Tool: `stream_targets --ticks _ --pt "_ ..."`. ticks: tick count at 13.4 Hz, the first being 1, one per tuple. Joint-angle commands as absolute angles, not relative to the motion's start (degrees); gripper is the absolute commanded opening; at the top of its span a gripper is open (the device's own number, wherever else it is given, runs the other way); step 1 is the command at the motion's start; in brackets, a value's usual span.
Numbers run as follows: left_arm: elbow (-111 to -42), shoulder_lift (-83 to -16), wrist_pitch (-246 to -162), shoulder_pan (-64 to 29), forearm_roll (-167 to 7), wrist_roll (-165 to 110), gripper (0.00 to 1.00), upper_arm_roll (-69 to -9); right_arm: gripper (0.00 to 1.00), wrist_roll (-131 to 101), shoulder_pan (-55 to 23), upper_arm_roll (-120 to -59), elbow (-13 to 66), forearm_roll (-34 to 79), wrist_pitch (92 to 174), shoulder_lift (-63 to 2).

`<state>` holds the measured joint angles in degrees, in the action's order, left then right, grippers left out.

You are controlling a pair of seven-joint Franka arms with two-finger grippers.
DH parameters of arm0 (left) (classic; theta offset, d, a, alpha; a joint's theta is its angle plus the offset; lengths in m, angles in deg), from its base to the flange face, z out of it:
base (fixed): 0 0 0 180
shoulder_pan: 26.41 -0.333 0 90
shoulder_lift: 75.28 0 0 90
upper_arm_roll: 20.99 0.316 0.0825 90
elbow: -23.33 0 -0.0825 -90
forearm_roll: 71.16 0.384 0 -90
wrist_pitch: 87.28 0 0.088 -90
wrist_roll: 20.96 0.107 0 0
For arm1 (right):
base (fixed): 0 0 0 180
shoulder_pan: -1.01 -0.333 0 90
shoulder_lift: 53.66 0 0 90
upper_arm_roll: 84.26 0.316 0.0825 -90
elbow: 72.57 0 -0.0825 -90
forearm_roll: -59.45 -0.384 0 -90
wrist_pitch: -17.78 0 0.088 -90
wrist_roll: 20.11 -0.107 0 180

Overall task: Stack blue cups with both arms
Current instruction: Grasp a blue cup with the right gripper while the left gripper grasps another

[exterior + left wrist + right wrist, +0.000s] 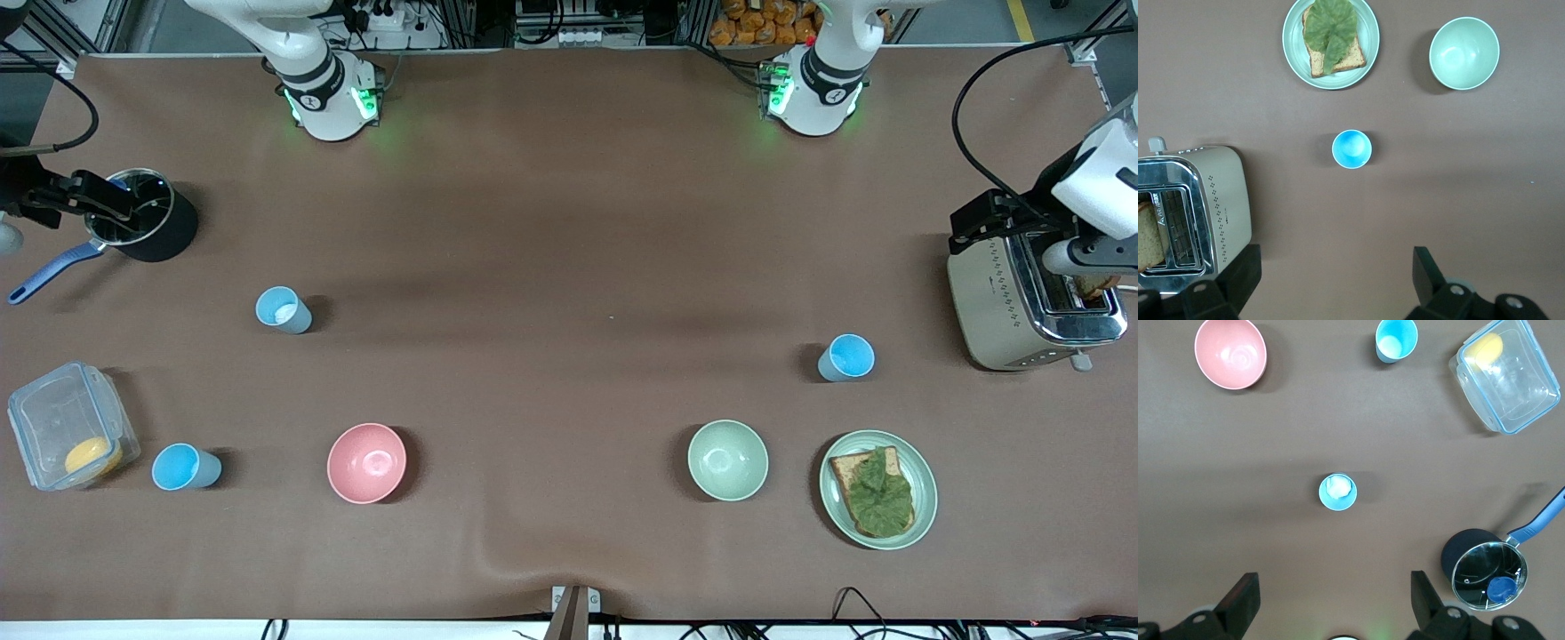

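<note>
Both grippers hang empty, fingers spread: left gripper [1338, 280] over the toaster [1022, 302], right gripper [1331, 603] over the saucepan [142, 213]; blue cups [283, 309] untouched.

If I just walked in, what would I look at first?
Probably the pink bowl and the pale green bowl, bright against the brown table near the front camera. Next, three blue cups: one toward the right arm's end, another beside a clear box, one near the toaster. A plate holds leaf-topped toast.
</note>
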<state>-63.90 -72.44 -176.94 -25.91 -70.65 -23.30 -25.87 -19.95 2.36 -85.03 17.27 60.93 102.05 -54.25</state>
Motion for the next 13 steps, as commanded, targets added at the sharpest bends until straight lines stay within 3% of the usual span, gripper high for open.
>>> stream_targets --ticks 1,5,7,9,13 --pt "-62.45 -72.12 -176.05 -26.05 -70.54 -23.69 1.00 -25.91 1.00 -21.07 1.45 -85.67 15.94 61.12 101.11 -53.57" --pt "-62.45 -71.86 -176.14 -26.76 -70.98 -23.08 1.00 -25.74 1.00 -20.98 1.54 -85.67 16.03 61.12 101.10 -53.57" --pt "-64.20 -68.36 -179.37 -27.20 -71.15 -26.39 1.00 -25.39 1.00 -20.90 1.54 -85.67 16.03 61.12 101.10 -53.57" --pt "-67.52 -65.45 -185.60 -28.86 -70.89 -29.31 1.00 -25.47 1.00 -20.90 1.54 -85.67 16.03 61.12 101.10 -53.57" --pt "-84.21 -66.05 -206.69 -29.13 -70.80 -29.32 1.00 -25.56 1.00 -20.11 -2.48 -85.32 16.12 62.16 100.84 -49.29"
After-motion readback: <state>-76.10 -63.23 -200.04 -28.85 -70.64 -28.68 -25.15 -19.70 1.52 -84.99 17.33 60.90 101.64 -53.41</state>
